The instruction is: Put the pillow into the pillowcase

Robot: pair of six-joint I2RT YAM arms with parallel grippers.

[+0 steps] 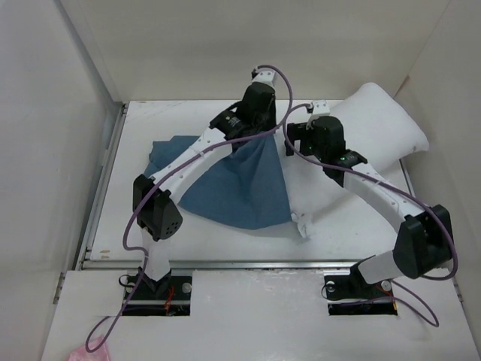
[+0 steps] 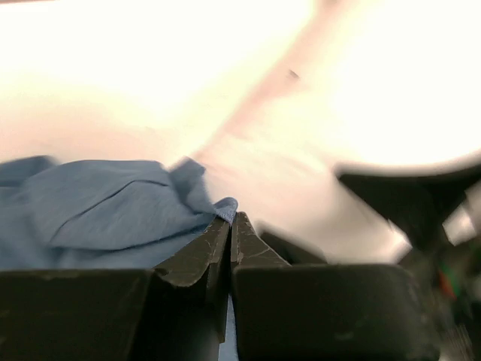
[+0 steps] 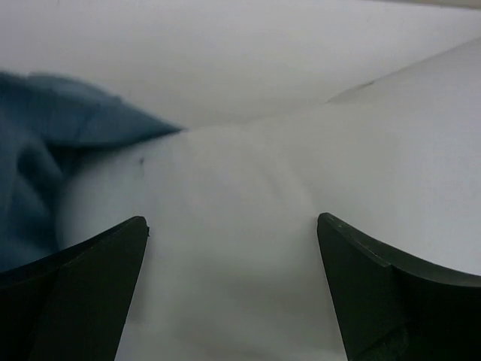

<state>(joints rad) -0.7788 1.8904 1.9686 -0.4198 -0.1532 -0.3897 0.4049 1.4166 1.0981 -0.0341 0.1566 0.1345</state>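
My left hand point(image 2: 231, 218) is closed tight on a fold at the edge of the pillowcase point(image 1: 240, 184) and holds that edge up off the bench point(image 1: 338, 218). The rest of the blue cloth trails down and lies spread across the middle of the bench, toward its left side. My right hand point(image 3: 231, 218) is wide open with nothing in it. It hangs just over the pillow point(image 1: 379, 120), close to where white stuffing meets blue cloth.

The pillow lies in the far right corner of the bench, one end pointing at the lifted edge.

I judge the pillow light but bulky and very soft, so it will squash and sag rather than move as one piece. A shallow pinch would likely slide off its smooth cover, so I would bite deep into the near end or a corner, gathering cover and filling together. The case is thin and limp, so it will collapse wherever I am not holding it.
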